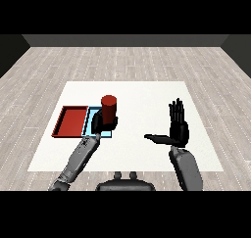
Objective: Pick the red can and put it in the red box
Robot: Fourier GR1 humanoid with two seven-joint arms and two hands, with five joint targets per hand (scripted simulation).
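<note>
The can (110, 108) is held upright in the curled left robot hand (101, 123) over the blue tray (91, 120); the red tray (70, 122) lies just leftward. The right robot hand (176, 127) is spread, holding nothing.

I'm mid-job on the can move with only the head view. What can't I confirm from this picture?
- Whether the red can is lifted or resting on the light blue tray: its base is hidden by the left hand.
- Most of the light blue tray: covered by that hand and the can.
- Depth of the red tray: no side view.
- The right hand is open; its height above the table cannot be told.
</note>
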